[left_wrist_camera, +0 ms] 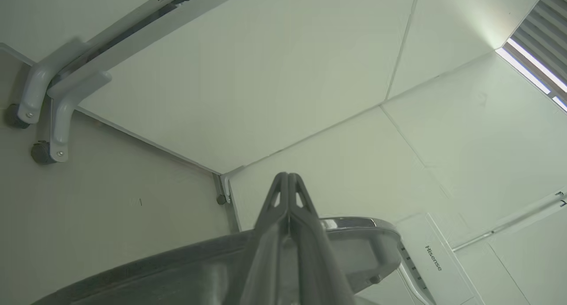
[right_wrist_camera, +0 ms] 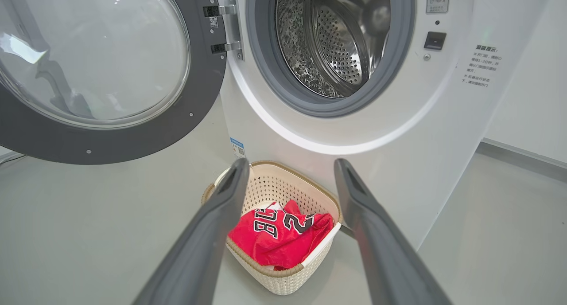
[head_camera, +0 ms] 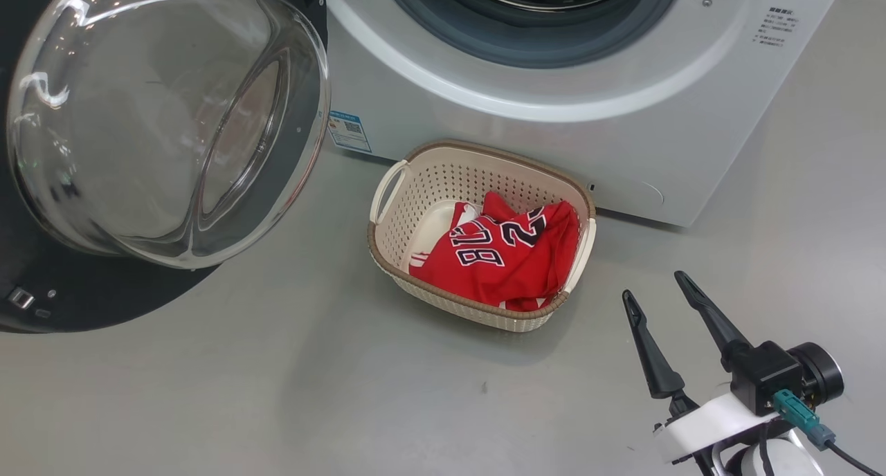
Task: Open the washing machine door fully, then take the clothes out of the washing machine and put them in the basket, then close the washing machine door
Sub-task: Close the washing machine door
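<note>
2 end effectors differ: the right end effector (head_camera: 654,286) hangs spread wide and empty over the floor (head_camera: 277,393), while the left end effector (left_wrist_camera: 288,178) is pinched closed. Nearby, the clothes (head_camera: 505,254) lie in the basket (head_camera: 484,147), which sits before the washing machine (head_camera: 554,137). The washing machine door (head_camera: 166,116) stands open.

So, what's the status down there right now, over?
Right gripper open, holding nothing; left gripper shut. Red clothes in the basket, no clothes seen in the drum. Washing machine door wide open, not yet closed. Basket low, likely under the door's swing.
</note>
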Tool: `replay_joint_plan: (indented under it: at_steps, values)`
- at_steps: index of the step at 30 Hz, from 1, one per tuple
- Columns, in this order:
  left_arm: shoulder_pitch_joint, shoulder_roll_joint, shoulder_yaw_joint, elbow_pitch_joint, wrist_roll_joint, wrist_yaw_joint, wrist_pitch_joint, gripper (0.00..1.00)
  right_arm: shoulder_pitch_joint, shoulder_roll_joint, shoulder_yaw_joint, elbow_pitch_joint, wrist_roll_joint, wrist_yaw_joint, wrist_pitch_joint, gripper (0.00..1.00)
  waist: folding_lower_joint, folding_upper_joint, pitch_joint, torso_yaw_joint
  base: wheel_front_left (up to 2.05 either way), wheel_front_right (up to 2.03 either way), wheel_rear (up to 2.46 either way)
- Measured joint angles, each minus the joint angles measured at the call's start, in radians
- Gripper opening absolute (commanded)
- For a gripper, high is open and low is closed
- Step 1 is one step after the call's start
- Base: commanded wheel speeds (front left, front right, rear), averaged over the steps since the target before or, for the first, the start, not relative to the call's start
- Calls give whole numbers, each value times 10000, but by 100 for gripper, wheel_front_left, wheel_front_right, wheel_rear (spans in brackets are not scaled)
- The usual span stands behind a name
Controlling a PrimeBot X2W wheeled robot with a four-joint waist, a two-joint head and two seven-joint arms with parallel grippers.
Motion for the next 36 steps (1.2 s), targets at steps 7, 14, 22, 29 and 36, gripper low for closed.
replay_joint_plan:
  at_steps: [7,14,22,29,36]
  values:
    - [-274,355,0,1384,-683,322,794,0,-129,-138,-13,-115,0,38,40,100,0,0,322,-156,0,0,0]
    - [-356,708,-128,2176,-761,420,1290,0,-165,-320,-52,-253,0,38,123,100,0,0,553,-233,0,0,0]
    - [-681,834,-412,2765,-936,437,1946,0,-309,-443,-127,-314,0,67,201,100,0,0,735,-243,0,0,0]
    - [-697,949,-412,3055,-1187,435,2481,0,-309,-512,-176,-324,4,104,213,100,0,0,775,-199,0,0,0]
    - [-694,991,-466,3172,-1574,92,3183,0,-309,-529,-199,-378,8,104,267,100,0,0,780,-112,0,0,0]
